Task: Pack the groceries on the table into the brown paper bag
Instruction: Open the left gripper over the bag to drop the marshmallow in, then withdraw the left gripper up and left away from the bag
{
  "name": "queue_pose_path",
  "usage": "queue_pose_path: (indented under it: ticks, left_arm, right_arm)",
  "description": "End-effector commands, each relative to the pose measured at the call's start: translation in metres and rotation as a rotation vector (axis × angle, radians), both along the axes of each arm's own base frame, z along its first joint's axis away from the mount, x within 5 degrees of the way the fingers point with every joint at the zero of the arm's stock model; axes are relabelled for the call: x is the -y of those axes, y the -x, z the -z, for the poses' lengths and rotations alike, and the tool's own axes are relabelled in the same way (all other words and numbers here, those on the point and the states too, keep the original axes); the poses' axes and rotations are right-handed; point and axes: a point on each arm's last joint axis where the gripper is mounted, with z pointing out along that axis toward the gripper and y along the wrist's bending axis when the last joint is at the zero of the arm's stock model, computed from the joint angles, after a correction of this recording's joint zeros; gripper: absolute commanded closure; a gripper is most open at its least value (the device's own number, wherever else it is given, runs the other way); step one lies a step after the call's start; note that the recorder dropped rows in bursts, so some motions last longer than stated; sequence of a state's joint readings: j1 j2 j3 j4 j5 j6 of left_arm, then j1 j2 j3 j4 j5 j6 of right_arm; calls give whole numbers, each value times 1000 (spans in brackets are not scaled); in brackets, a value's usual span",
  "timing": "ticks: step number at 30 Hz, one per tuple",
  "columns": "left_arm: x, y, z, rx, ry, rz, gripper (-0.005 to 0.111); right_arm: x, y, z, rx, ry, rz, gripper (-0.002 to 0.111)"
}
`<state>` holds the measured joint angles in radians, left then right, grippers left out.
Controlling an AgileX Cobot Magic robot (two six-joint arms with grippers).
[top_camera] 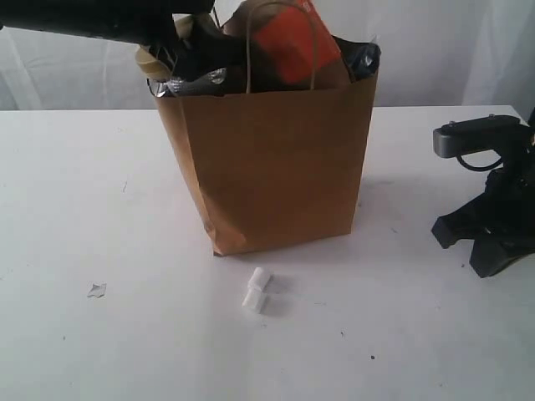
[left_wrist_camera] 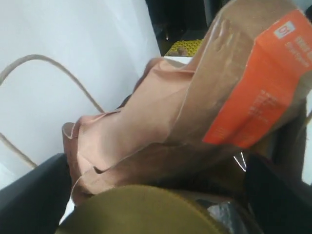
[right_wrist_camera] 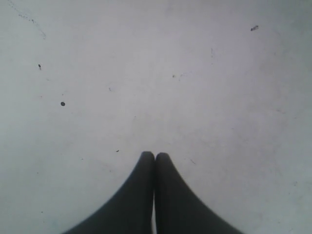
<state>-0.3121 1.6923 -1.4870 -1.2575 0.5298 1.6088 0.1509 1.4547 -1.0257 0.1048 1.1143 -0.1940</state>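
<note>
**At the Bag's Mouth, a Jar Between Open Jaws**

In the middle of the table [top_camera: 100, 209] the brown paper bag [top_camera: 276, 167] stands upright, so things can be lowered in from above. The left gripper [top_camera: 188, 63] hangs over its left corner for that reason. Its jaws are spread wide on either side of the mustard lid [left_wrist_camera: 141, 209], with a gap on one side, so the jar looks let go rather than clamped (a judgement). The brown-orange pouch [top_camera: 292, 42] leans out of the top, too tall to sink. A dark crinkled wrapper [top_camera: 364, 58] pokes from the right corner. No grocery lies on the tabletop, only small white bits [top_camera: 257, 290] in front of the bag. The right gripper [right_wrist_camera: 155, 157] rests pressed shut and empty at the table's right side.
</note>
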Motion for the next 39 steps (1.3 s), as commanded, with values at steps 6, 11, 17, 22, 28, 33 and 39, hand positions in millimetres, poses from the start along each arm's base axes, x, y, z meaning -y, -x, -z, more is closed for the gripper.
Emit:
queue_pose_path:
  ticks: [6, 11, 17, 22, 28, 33, 39]
  left_arm:
    - [2, 2, -13, 17, 152, 3, 13]
    - [1, 2, -15, 35, 159, 0, 13]
    - [1, 3, -16, 66, 142, 7, 13]
    - [-3, 4, -24, 110, 127, -37, 13]
    - [-8, 12, -35, 176, 65, -59, 13]
    - [-17, 27, -51, 181, 13, -97, 22]
    - [-56, 41, -73, 88, 36, -228, 88]
  right_arm:
    - [2, 1, -3, 13, 0, -5, 108]
    - [2, 1, -3, 11, 0, -5, 108]
    - [2, 2, -3, 6, 0, -6, 108]
    - [2, 2, -3, 6, 0, -6, 108]
    - [2, 2, -3, 6, 0, -6, 108]
    - [3, 1, -2, 8, 11, -9, 108]
    - [4, 1, -2, 13, 19, -17, 108]
